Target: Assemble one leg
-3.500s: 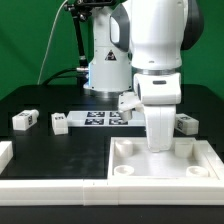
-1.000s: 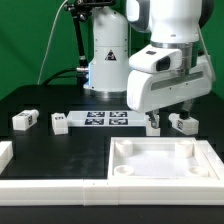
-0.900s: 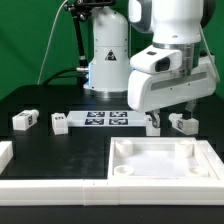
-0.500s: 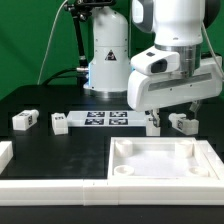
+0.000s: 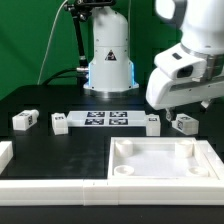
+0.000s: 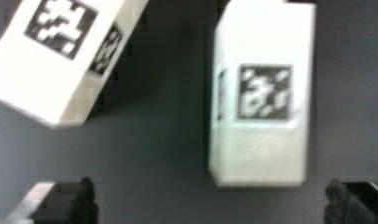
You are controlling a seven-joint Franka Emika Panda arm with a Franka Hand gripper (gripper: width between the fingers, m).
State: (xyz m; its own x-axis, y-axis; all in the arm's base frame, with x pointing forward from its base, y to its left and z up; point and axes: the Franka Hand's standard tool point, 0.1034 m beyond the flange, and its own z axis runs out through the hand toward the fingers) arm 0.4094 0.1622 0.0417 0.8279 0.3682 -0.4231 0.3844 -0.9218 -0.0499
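on the tabletop (image 5: 90, 140): marker board (image 5: 105, 119) mid, robot base (image 5: 110, 60) behind it. leg 1 (image 5: 24, 120) far out at the exterior view's left; leg 2 (image 5: 59, 123) just beside board's left end. leg 3 (image 5: 152, 123) near its right end, leg 4 (image 5: 183, 123) right of that. panel (image 5: 165, 160) nearer, right side.

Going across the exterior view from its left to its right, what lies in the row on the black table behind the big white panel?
leftmost block → second block → marker board → third block → rightmost block, which lies just under the arm.
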